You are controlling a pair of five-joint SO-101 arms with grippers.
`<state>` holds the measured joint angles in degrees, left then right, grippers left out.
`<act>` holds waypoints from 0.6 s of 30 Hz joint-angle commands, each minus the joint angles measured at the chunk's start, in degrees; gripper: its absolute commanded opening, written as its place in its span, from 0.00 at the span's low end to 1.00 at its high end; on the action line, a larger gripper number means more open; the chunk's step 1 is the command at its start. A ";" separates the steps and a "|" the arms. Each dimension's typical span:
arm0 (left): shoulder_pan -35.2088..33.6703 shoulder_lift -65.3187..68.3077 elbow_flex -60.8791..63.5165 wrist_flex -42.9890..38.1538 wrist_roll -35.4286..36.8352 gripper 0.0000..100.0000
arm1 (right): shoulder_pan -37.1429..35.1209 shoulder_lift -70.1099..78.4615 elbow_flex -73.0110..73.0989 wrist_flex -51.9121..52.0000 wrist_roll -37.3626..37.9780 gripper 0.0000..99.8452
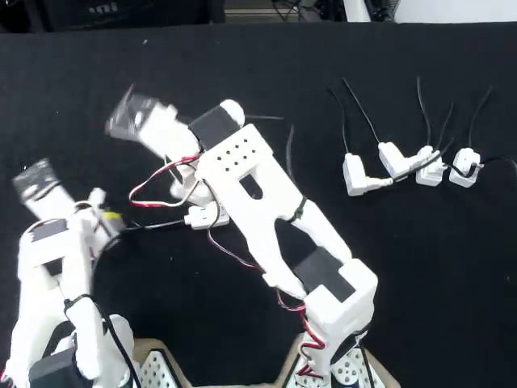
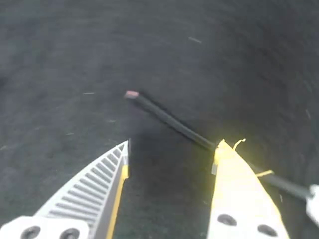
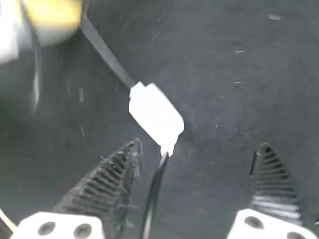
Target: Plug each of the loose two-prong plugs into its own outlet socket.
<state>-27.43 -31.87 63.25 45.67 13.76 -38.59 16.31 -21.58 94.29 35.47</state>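
The right gripper (image 3: 199, 149) is hovering over the white plug (image 3: 155, 115), jaws spread apart. The left gripper (image 2: 173, 144) is partly open around that plug's black cord (image 2: 169, 119).

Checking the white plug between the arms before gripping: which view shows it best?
Right wrist view: the white plug lies whole and close ahead of the open fingers. High view shows it small beside an arm; left wrist view, perhaps a white sliver.

Four white plastic plugs (image 1: 392, 158) are sitting abreast at two o'clock on the black cloth table (image 1: 452, 307); another white plug (image 1: 202, 217) is lying toward eight o'clock.
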 commanded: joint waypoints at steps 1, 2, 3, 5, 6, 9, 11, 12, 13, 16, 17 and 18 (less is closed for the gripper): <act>-6.73 -1.67 -4.26 -0.18 6.59 0.27 | 0.53 0.22 4.53 0.00 18.29 0.33; -7.60 -1.67 -4.44 -0.18 7.47 0.27 | -0.35 1.10 6.02 -0.97 19.87 0.33; -8.13 -1.67 -4.44 -0.18 8.00 0.27 | -0.97 2.07 7.34 -2.02 21.01 0.33; -8.57 -1.67 -4.62 -0.18 8.26 0.27 | -1.58 3.91 9.89 -4.57 22.77 0.33; -8.57 -1.67 -4.62 -0.18 8.26 0.27 | -1.85 4.79 10.95 -6.33 23.56 0.33; -8.31 -1.67 -4.62 -0.18 8.26 0.27 | -1.93 7.60 13.41 -11.60 24.18 0.33; -8.22 -1.67 -4.62 -0.18 8.26 0.27 | -1.93 9.27 14.29 -14.15 24.18 0.33; -8.22 -1.67 -4.62 -0.18 8.26 0.27 | -1.93 10.15 14.46 -15.21 24.18 0.33; -8.22 -1.67 -4.62 -0.18 8.26 0.27 | -1.93 11.12 14.46 -16.00 24.09 0.33; -8.13 -1.67 -4.62 -0.18 8.26 0.27 | -1.93 13.85 14.02 -17.05 24.00 0.33; -8.13 -1.67 -4.62 -0.18 8.26 0.27 | -1.93 14.55 14.02 -17.05 24.00 0.32; -8.13 -1.67 -4.62 -0.18 8.26 0.27 | -1.93 15.08 14.02 -17.05 23.91 0.30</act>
<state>-35.34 -31.87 62.11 45.67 21.58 -39.65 31.25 -7.25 78.37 58.86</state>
